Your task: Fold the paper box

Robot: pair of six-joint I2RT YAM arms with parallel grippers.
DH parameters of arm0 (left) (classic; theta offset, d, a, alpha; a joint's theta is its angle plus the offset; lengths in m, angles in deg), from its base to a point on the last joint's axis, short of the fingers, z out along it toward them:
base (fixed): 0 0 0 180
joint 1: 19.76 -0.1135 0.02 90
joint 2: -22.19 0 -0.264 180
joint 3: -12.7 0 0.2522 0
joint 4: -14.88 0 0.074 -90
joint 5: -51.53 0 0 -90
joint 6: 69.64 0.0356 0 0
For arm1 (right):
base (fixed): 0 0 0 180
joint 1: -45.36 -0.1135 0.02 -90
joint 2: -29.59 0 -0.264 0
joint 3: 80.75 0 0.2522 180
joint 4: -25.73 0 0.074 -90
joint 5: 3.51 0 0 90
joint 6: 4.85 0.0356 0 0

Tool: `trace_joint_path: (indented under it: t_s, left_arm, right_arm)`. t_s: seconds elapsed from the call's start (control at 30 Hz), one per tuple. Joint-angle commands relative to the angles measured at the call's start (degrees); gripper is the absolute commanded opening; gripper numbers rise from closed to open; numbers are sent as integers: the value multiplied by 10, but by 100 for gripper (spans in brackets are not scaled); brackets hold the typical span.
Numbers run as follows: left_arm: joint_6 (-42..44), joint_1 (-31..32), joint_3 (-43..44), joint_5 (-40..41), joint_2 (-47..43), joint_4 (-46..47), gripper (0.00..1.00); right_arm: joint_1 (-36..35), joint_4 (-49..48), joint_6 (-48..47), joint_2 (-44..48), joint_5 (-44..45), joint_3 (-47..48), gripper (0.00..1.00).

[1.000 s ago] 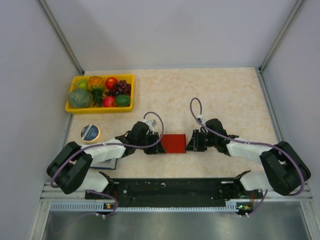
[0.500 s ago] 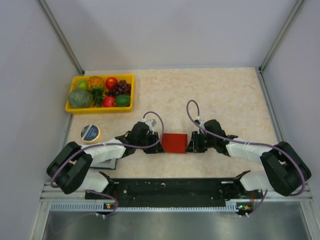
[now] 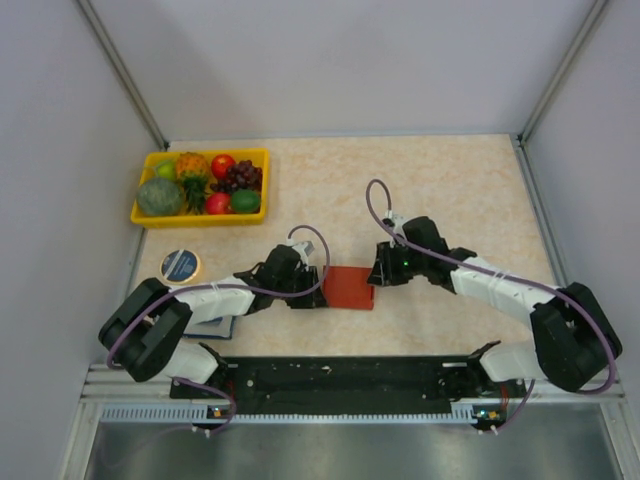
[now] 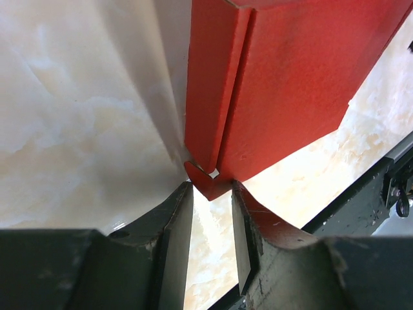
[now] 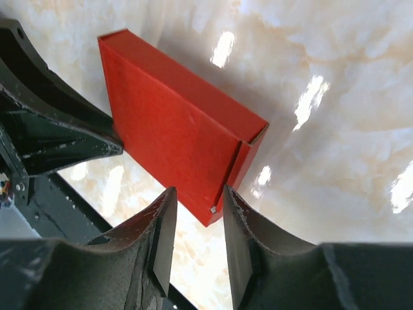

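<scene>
At the left of the table [image 3: 450,190], a yellow tray [image 3: 190,219] and a roll of tape [image 3: 181,265] are seen. Near the middle, the paper box [image 3: 347,287] is laid down, and its corner tab is pinched by the narrow left gripper [image 4: 211,194]. Beside its right edge, the right gripper [image 5: 199,197] is held open around one corner.

The paper box [image 3: 349,287] was bright red card, folded into a shallow, flat rectangle. It lay flat on the worktop [image 3: 450,190], midway between left and right, toward the near edge. Its right end flap gaped slightly at one corner, and a small pointed tab stuck out at its left end.
</scene>
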Motion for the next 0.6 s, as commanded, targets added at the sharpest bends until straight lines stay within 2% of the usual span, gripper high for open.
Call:
trace_joint_path:
  t_s: [0.0,0.1,0.3,0.43,0.57]
  left_arm:
    - [17,2,15,6,-12,10,38]
    - [22,1,17,8,-23,6,39]
    - [25,0,23,-3,-18,14,40]
    - [25,0,26,-10,-12,20,41]
    - [27,0,31,-16,-9,20,41]
  right_arm:
    - [-7,44,-79,-27,42,67,39]
    - [-7,46,-135,-57,48,108,44]
    - [-8,54,-198,-165,-2,213,47]
    - [-10,50,-184,-220,-64,254,45]
    - [-14,46,-159,-259,-66,264,39]
